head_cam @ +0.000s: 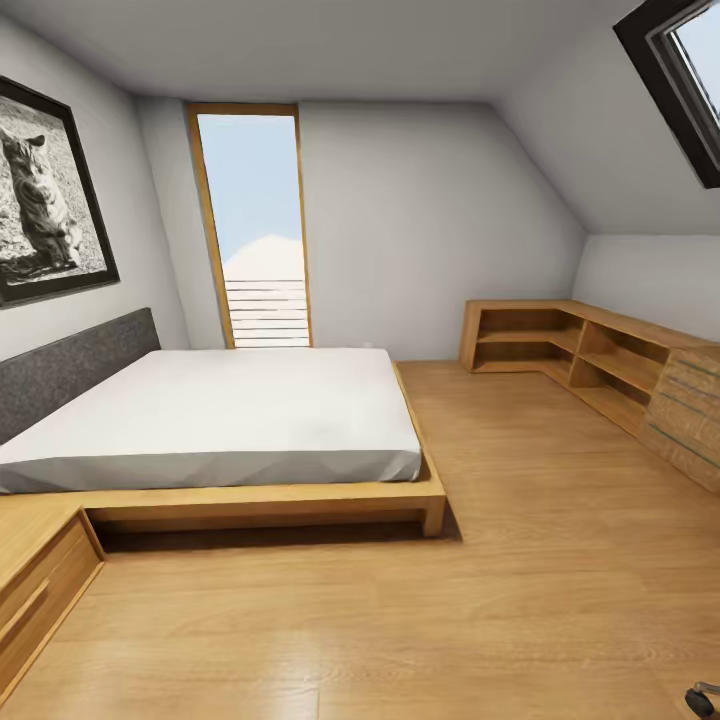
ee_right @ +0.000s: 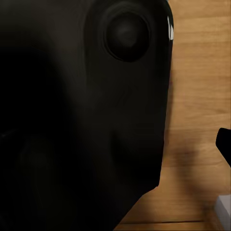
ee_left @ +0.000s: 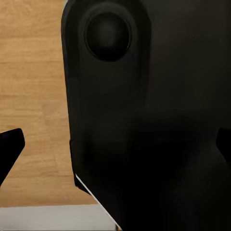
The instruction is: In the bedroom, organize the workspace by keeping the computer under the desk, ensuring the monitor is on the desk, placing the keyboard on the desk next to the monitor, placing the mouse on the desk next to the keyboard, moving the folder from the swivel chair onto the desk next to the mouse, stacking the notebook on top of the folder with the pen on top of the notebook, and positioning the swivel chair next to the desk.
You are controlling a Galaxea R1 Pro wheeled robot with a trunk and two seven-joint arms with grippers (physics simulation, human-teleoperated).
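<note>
On the left wall hung a framed black-and-white picture. Below it, a grey headboard backed a low wooden bed with a white mattress. At the near left, part of a light-wood drawer unit was visible beside the bed. A tall narrow window stood in the far wall. To the right, a low L-shaped wooden shelf unit ran along the far and right walls, under a skylight in the sloped ceiling. At the near right corner, a small chrome and black part, possibly a castor of the swivel chair, was just visible on the wood floor. Both wrist views showed dark robot body close up, above wood floor. Two dark fingertips of the left tool and one of the right tool showed at the frame edges; I could not tell whether either tool was spread or pressed together.
</note>
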